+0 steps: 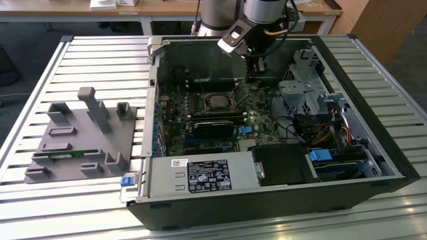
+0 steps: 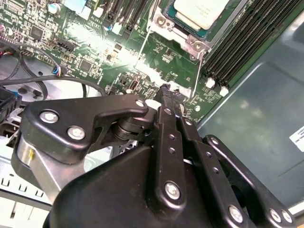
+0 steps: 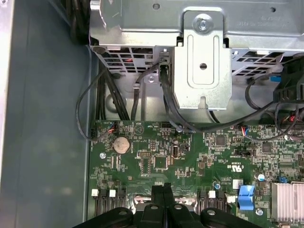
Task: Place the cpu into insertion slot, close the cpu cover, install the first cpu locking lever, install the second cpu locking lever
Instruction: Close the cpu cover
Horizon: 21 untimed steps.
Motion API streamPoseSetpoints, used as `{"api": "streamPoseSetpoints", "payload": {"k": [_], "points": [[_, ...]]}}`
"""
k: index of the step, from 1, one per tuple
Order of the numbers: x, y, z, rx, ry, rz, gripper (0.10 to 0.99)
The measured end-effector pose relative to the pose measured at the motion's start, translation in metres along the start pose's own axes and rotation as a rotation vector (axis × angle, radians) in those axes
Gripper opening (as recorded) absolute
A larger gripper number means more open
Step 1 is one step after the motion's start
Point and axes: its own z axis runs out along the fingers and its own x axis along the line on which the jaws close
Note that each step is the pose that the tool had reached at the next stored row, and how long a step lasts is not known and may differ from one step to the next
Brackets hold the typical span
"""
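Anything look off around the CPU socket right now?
Nothing stands out. The pale silvery square cpu lies flat and straight inside the thin silvery metal cpu cover frame. The black gripper, fingers shut, hangs over the green circuit board beside it.

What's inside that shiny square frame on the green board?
A flat chip with a pale metal top lies inside the metal frame, showing through its window. Whatever is under the chip is covered by it, so it cannot be seen.
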Motion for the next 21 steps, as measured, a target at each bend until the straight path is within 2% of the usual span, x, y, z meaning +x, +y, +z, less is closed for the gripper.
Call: {"api": "streamPoseSetpoints", "payload": {"k": [9, 16, 21], "points": [[-0.0001, 0.0057, 0.0007, 0.000, -0.0001, 0.000, 0.114], [-0.0001, 0.0130, 0.0019, 0.001, -0.0002, 0.000, 0.114], [-0.0001, 0.0136, 0.0066, 0.001, -0.0001, 0.000, 0.114]]}}
